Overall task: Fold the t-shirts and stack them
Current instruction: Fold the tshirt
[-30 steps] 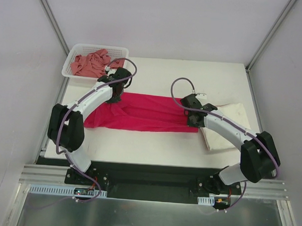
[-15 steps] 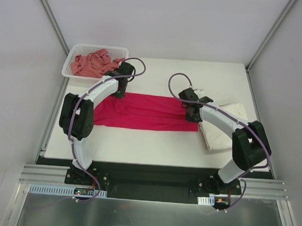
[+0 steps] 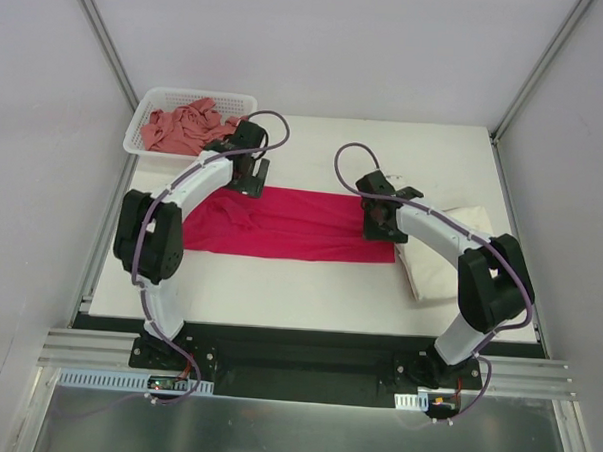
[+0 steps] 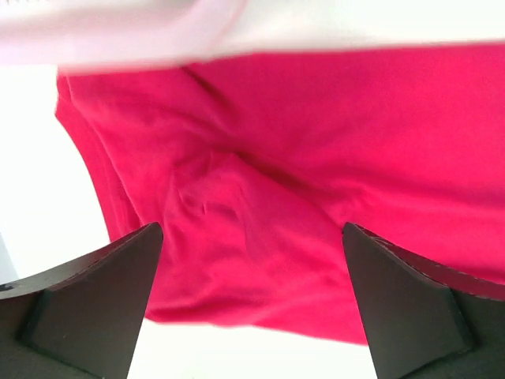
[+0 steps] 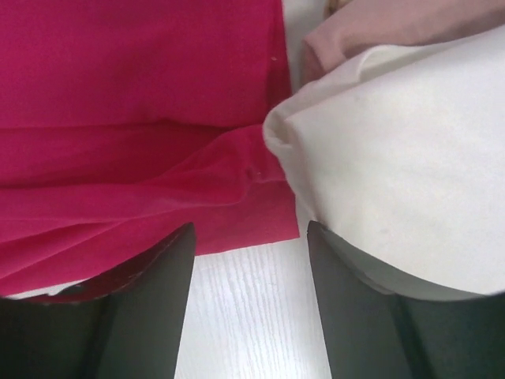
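The magenta-red t-shirt lies as a long folded band across the middle of the table. My left gripper hangs over its far left edge, jaws wide open with nothing between them; the left wrist view shows the red cloth rumpled beneath my left gripper. My right gripper is open over the band's right end, where the red corner meets the folded cream-white t-shirt. Nothing sits between the right gripper's fingers. The salmon-pink t-shirt is bunched in the basket.
A white mesh basket stands at the far left corner of the table, just beyond my left gripper. Bare white tabletop runs along the near side of the red band. Frame posts rise at both far corners.
Both grippers were shut on the red t-shirt and have opened and let it go. The cloth still lies in nearly the same place.
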Robot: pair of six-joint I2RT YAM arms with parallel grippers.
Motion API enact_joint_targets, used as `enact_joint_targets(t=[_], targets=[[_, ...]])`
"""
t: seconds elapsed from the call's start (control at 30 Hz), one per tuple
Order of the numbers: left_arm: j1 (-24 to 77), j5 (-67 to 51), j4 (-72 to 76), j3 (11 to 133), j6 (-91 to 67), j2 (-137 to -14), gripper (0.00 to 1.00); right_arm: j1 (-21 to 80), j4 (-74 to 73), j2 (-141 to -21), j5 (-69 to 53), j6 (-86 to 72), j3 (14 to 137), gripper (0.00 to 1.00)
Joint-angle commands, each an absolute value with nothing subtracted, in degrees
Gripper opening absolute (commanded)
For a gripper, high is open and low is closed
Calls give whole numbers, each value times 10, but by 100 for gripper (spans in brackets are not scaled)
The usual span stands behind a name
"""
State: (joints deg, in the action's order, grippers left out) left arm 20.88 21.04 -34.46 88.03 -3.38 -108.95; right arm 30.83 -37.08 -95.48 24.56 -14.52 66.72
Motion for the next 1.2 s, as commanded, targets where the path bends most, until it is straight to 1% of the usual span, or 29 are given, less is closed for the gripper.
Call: enact_joint_targets(t=[0.0,0.03,0.1,0.13,0.23,0.3,0.37,0.47,0.5,0.53,0.6,0.7,0.8,0.93,1.17], targets=[[207,142,-353,797,-130,-959,99,335,-344,-916,185,-88,669,68],[207,140,-351,778,-173,-944,99,341,-338,-915,148,-81,668,75],[207,141,-344,715,-212,-901,99,356,-309,-915,104,-69,665,84],[207,150,-341,694,-247,-887,99,360,-300,-916,72,-69,664,99],[205,159,-318,614,-293,-839,99,375,-276,-923,47,-71,661,100],[196,138,-289,567,-298,-817,99,385,-269,-938,45,-69,664,100],[175,114,-250,552,-294,-817,99,386,-267,-950,45,-68,668,99],[148,103,-229,553,-292,-844,99,385,-275,-978,61,-57,685,100],[128,80,-226,562,-290,-853,99,384,-287,-990,67,-55,692,100],[119,75,-223,565,-289,-862,99,384,-292,-996,80,-54,700,97],[91,57,-216,574,-289,-889,99,382,-306,-1008,85,-61,707,97],[61,34,-206,584,-292,-918,99,381,-310,-1004,76,-76,699,97],[44,31,-199,588,-294,-939,99,380,-303,-1004,79,-73,696,97],[32,25,-197,584,-307,-961,99,362,-293,-1033,70,-76,712,97],[26,40,-196,570,-314,-956,99,306,-235,-1089,57,-53,769,97]])
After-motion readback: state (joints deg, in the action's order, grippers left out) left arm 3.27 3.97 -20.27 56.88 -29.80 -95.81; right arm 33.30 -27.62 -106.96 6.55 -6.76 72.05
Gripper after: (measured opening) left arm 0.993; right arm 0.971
